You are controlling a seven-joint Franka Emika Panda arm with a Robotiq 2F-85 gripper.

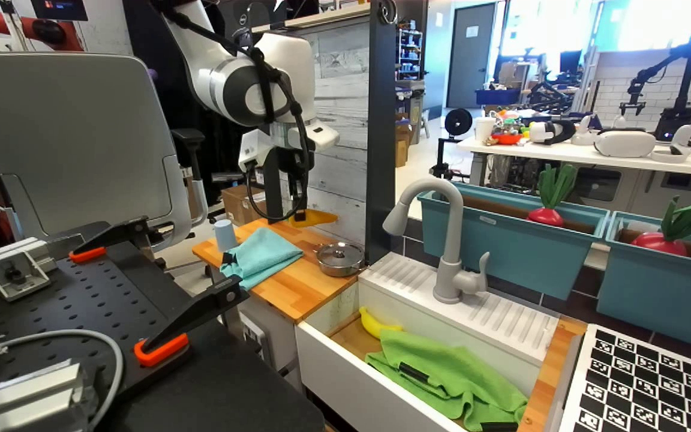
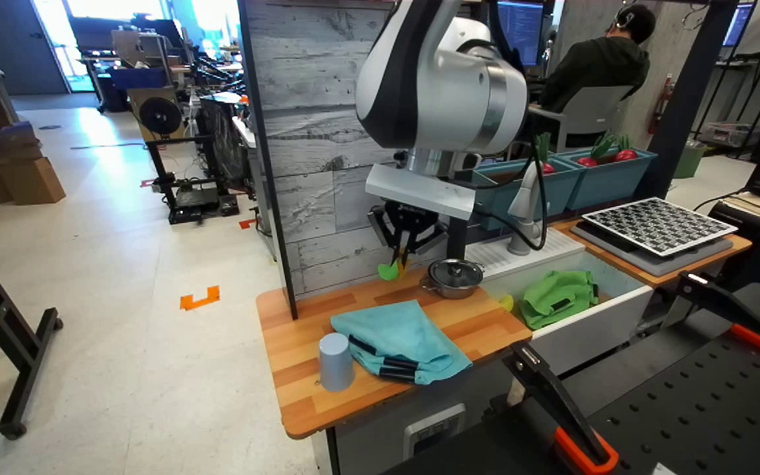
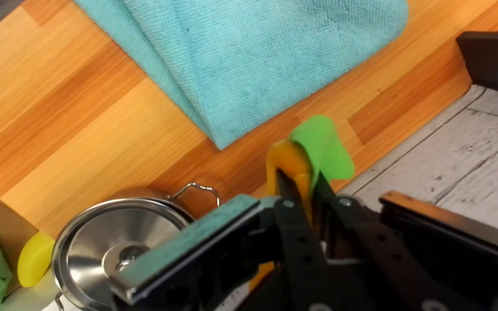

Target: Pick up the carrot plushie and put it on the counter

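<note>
Carrot plushie (image 3: 294,155) lifted, pinched in my claw (image 3: 301,178) above the worktop (image 3: 102,134) by its wall-side edge; placing seems left.

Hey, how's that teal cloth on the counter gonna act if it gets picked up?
The teal cloth will probably droop, since it lies in soft folds. Its textured weave, clear in the wrist view, suggests it shouldn't slip easily.

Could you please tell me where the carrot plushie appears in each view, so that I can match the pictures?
In an exterior view: carrot plushie, slightly left of centre; only orange shows.
In an exterior view: carrot plushie, just below centre, green and orange.
Wrist view: carrot plushie, right of centre, held in the gripper.
Shared landmark: teal cloth, in all three.
</note>
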